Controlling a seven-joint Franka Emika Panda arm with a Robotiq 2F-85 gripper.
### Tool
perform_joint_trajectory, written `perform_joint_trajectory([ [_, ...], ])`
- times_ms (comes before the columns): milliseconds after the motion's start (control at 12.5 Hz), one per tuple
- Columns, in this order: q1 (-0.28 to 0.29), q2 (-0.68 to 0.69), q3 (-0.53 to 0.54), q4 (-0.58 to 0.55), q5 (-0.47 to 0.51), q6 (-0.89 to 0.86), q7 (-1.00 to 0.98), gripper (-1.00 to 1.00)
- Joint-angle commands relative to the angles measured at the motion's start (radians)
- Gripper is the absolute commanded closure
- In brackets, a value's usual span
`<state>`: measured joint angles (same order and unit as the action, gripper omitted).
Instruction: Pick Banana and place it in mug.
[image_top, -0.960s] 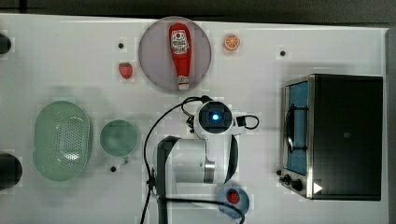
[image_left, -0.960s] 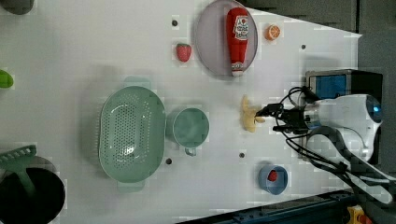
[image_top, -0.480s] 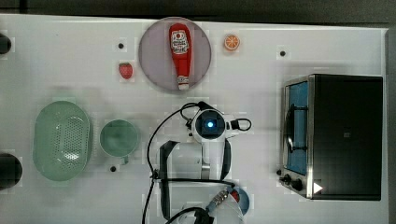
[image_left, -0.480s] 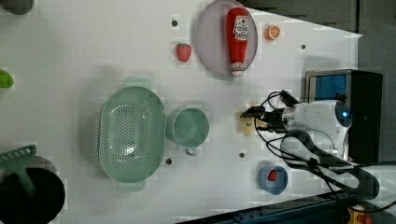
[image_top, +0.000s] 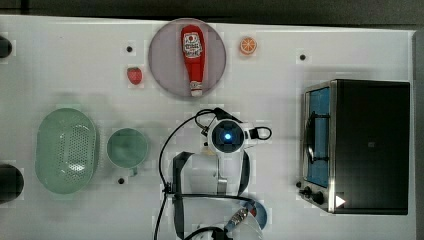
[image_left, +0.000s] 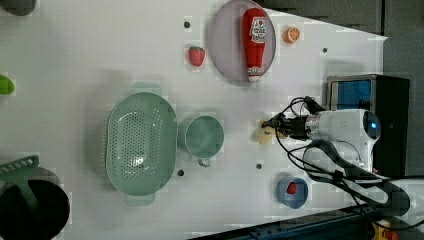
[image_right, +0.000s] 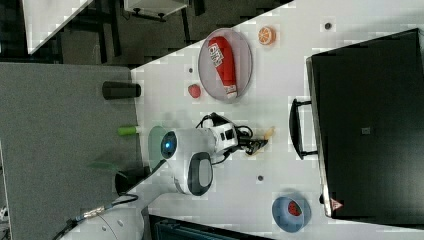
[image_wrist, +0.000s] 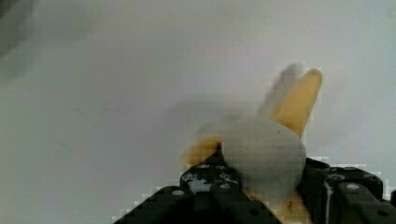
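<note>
The half-peeled toy banana (image_wrist: 280, 154), with a pale rounded flesh end and matte yellow skin flaps, lies on the white tabletop (image_top: 60, 65) between the mug and the toaster oven. In the wrist view its lower part is cut off behind the black fingers (image_wrist: 205, 186) of the gripper (image_left: 276, 131), which stand on either side of it and press its sides; the jaws are closed onto the banana. In the top view the arm's white wrist housing (image_top: 227, 137) covers the fruit almost completely. In the left view a small cream end (image_left: 264, 136) protrudes beyond the fingertips; in the right view a thin yellow flap (image_right: 268, 133) shows past the gripper (image_right: 257, 143).

The small pale mint-green round mug (image_left: 202, 137), smooth-walled with a tiny side handle, stands upright to the left view's left of the banana, well apart from it. Just beside the mug, on the left view's left, sits the larger oval perforated green colander (image_left: 141, 142).

A red ketchup bottle (image_top: 193, 57) lies flat on a round grey plate (image_top: 162, 60). Near the plate lie a small red strawberry (image_top: 134, 75) and an orange slice (image_top: 248, 45). A black boxy toaster oven (image_top: 372, 145) with a blue-tinted door stands at the top view's right. A small blue bowl (image_left: 282, 196) holds a red item, too small to identify. Black cables loop around the wrist.
</note>
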<state>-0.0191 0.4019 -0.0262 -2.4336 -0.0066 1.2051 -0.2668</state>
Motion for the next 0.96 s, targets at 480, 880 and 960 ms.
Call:
perform_joint_trajectory([
  [480,-0.008,-0.301,0.003,0.024,0.005,-0.227,-0.022,0.26],
  [880,-0.010,-0.552,0.004,0.131,0.005,-0.659,-0.015,0.26],
  [960,-0.010,-0.582,0.005,0.165,0.005,-0.729,-0.010,0.26],
])
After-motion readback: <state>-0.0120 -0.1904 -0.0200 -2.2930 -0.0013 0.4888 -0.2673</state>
